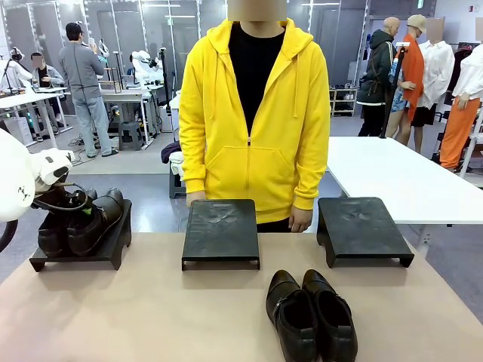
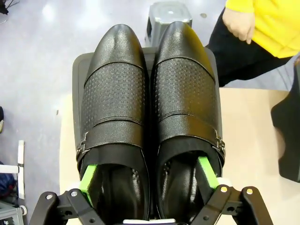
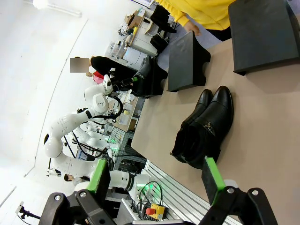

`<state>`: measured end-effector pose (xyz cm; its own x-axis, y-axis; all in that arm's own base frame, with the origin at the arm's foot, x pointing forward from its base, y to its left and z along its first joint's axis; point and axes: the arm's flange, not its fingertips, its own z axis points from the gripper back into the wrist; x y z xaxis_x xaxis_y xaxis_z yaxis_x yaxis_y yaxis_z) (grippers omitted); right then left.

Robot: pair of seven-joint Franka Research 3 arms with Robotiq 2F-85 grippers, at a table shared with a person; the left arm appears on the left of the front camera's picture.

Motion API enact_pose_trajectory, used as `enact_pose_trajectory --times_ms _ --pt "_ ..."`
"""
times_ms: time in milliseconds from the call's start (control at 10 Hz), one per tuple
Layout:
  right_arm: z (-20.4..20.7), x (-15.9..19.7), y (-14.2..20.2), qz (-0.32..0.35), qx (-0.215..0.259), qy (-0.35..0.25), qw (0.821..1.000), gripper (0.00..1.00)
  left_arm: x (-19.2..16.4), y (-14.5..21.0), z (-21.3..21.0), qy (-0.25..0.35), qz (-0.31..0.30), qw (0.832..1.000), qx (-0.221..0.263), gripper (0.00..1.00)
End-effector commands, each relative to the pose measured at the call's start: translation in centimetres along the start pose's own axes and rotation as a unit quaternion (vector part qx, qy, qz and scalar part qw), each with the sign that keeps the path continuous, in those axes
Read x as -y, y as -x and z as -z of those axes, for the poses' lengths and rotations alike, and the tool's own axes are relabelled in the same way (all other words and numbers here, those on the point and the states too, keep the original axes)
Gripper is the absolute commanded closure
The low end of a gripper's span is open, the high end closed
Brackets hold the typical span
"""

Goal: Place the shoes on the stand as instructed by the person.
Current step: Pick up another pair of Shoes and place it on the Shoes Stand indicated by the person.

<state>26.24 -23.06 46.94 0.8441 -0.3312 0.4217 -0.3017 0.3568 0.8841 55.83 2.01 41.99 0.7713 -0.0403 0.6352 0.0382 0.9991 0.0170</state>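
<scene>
Across the tan bench [image 1: 113,317] the front view took in the whole row. The person [image 1: 253,121] in the yellow hoodie stood at the far edge, with a white table [image 1: 392,181] behind to one side. Three black stands sat in a line: the left stand [image 1: 117,243], the middle stand [image 1: 220,230] and the right stand [image 1: 361,226], the last two with bare tops. One pair of shoes [image 1: 87,222] sat on the left stand. The other pair [image 1: 311,317] lay on the bench near the robot's edge, toes pointing toward the person, in front of the gap between the middle and right stands.

The left wrist view gave what the front view could not. The stand's pair [image 2: 185,93] was side by side and touching, glossy and dark, with perforated bands over the instep and a small metal buckle on each outer side. The left hand [image 2: 147,177] stood spread wide over the heels, one green pad at each shoe's mouth by its outer wall. Whether the pads touched leather could not be told. A grey stool [image 2: 169,13] stood on the floor beyond the toes.

The right wrist view looked down from above the bench at the bench pair [image 3: 206,124], which had a strap and buckle on its side. The right hand [image 3: 154,177] hung wide and empty, well apart from that pair.
</scene>
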Motion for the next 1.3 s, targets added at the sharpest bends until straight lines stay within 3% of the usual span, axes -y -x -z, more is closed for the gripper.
enact_pose_trajectory --times_ms 0,600,900,1200 --pt "0.0 -0.1 0.0 -0.005 0.002 -0.006 1.0 0.0 -0.1 -0.5 0.1 -0.001 0.0 1.0 0.003 0.0" --pt "0.0 -0.1 0.0 -0.005 0.002 -0.006 1.0 0.0 0.0 -0.1 0.0 0.0 0.0 1.0 0.001 0.0" --pt "0.0 -0.1 0.0 -0.005 0.002 -0.006 1.0 0.0 -2.5 -0.4 -7.1 0.073 -0.042 0.995 -0.057 0.0" --pt "0.0 -0.1 0.0 -0.005 0.002 -0.006 1.0 0.0 -6.6 1.6 -15.0 0.182 -0.056 0.979 -0.07 0.0"
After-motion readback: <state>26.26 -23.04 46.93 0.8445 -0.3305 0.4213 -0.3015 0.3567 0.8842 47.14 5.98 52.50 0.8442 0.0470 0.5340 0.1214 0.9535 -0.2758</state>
